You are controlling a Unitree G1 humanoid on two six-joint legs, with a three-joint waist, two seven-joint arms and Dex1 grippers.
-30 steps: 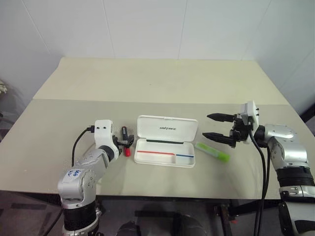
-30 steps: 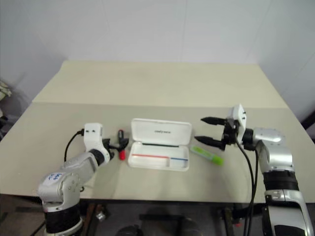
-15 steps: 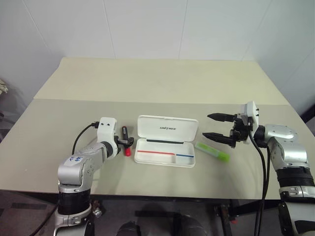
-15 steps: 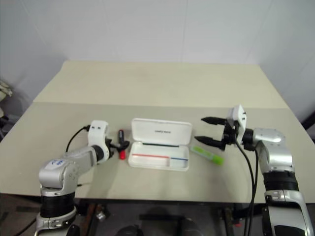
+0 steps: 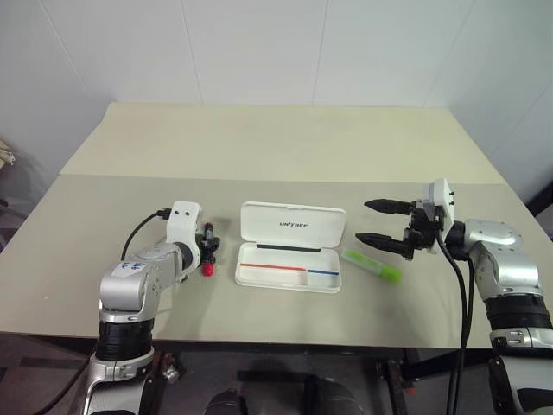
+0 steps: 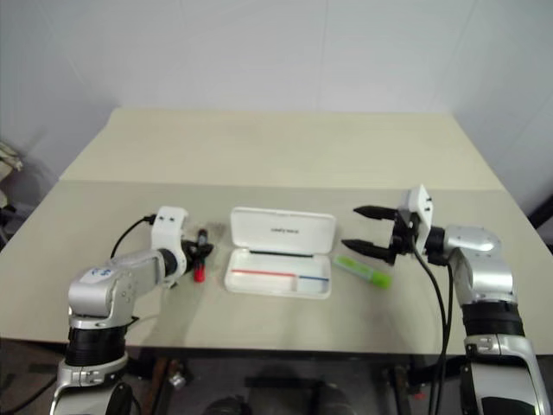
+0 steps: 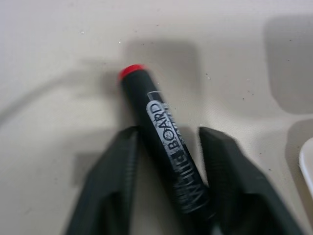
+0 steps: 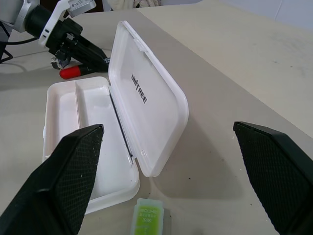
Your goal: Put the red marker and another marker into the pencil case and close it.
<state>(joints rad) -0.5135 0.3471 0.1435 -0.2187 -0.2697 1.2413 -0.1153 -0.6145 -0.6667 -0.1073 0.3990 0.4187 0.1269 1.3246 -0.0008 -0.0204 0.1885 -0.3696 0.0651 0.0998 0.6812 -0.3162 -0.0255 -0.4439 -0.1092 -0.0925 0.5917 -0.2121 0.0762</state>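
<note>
Red marker [image 5: 207,253]: just off the table [image 5: 259,147], left of the case, held between the two fingers of the left gripper [image 7: 168,161].
Case [image 5: 289,246]: white, open, lid [image 8: 146,112] raised at the far side, tray with red and blue stripes facing up.
Green marker [image 5: 372,265]: flat on the table just right of the case.
Right gripper [image 5: 384,223]: above the table beyond the green marker, fingers wide apart, holding nothing.
</note>
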